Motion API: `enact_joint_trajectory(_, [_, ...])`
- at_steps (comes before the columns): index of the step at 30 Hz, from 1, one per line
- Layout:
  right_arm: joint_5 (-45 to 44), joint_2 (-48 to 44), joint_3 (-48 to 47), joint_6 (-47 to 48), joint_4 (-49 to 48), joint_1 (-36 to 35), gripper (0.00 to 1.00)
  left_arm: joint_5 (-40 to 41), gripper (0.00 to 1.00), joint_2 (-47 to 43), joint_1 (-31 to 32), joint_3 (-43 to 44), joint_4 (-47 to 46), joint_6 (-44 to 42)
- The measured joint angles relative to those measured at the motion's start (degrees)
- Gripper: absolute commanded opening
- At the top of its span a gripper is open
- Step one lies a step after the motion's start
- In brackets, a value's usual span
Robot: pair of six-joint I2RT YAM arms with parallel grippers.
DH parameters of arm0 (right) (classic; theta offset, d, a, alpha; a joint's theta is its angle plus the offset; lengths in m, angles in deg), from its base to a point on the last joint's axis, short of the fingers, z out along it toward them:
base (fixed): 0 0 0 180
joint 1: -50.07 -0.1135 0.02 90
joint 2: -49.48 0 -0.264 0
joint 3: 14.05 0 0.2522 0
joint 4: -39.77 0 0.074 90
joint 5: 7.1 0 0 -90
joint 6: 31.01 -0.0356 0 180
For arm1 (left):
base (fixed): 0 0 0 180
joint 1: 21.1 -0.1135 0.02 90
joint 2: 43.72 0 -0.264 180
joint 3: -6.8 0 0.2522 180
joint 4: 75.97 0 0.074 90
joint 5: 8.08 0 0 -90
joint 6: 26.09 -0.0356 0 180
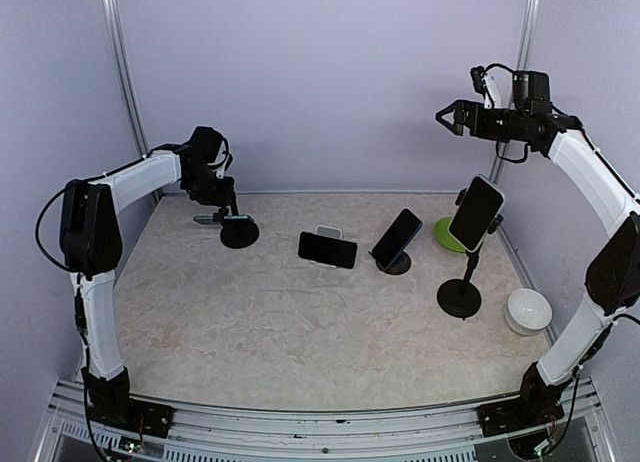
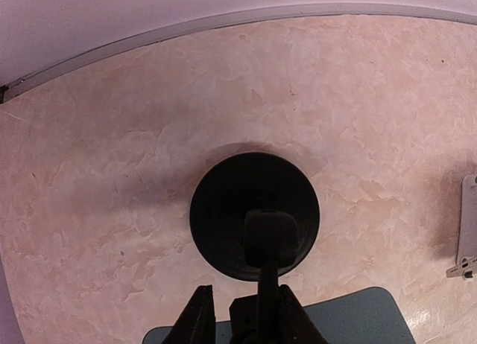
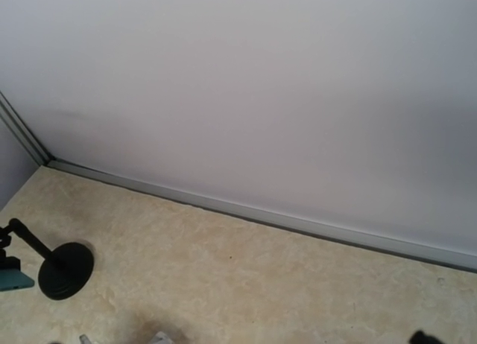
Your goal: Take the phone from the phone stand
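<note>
The left hand [image 1: 226,204] is held low at the back left of the surface [image 1: 250,322], directly over a black phone stand [image 1: 240,233]. In the left wrist view its fingers [image 2: 197,322] are seen narrowly parted with a dark part of the stand between them. Whether anything is truly gripped cannot be told. The teal phone [image 1: 221,220] is seen lying flat just under those fingers, level with the stand's head and above its round base. The right hand [image 1: 452,117] is raised high near the back wall with its fingers spread and nothing between them. Three further phones are propped on stands across the middle and right. A green plate [image 1: 447,234] and a white bowl [image 1: 528,310] are found at the right side.
</note>
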Motion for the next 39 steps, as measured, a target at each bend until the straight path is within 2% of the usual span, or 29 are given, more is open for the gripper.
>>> enact_joint_trajectory(5, [0.09, 0.00, -0.13, 0.04, 0.04, 0.00, 1.00, -0.50, 0.13, 0.00, 0.04, -0.57, -1.03, -0.04])
enact_joint_trajectory(9, [0.09, 0.09, -1.55, 0.83, 0.55, 0.00, 1.00, -1.25, 0.00, 0.00, 0.04, -0.57, -1.14, -0.35])
enact_joint_trajectory(14, [0.07, -0.20, -3.26, 1.66, -0.68, 0.00, 1.00, -1.38, 0.00, 0.00, 0.00, -0.57, -1.27, -0.61])
enact_joint_trajectory(20, [-0.07, -3.41, 1.09, 1.95, -5.16, 0.00, 1.00, -1.29, 0.00, -1.05, 0.00, -1.70, -1.25, -0.37])
enact_joint_trajectory(29, [1.70, -4.63, -1.18, 3.56, -5.53, -0.79, 1.00, -1.60, 0.00, -10.62, 0.07, -9.62, 0.59, 3.04])
enact_joint_trajectory(34, [1.97, -5.38, -1.86, 4.61, -5.35, -4.02, 1.00, -3.34, 0.00, -17.38, 0.24, -12.33, 0.44, 5.31])
enact_joint_trajectory(39, [1.79, -7.50, -0.92, 5.95, -4.02, -11.13, 1.00, -6.03, 0.00, -24.39, 1.29, -15.82, -0.48, 8.02])
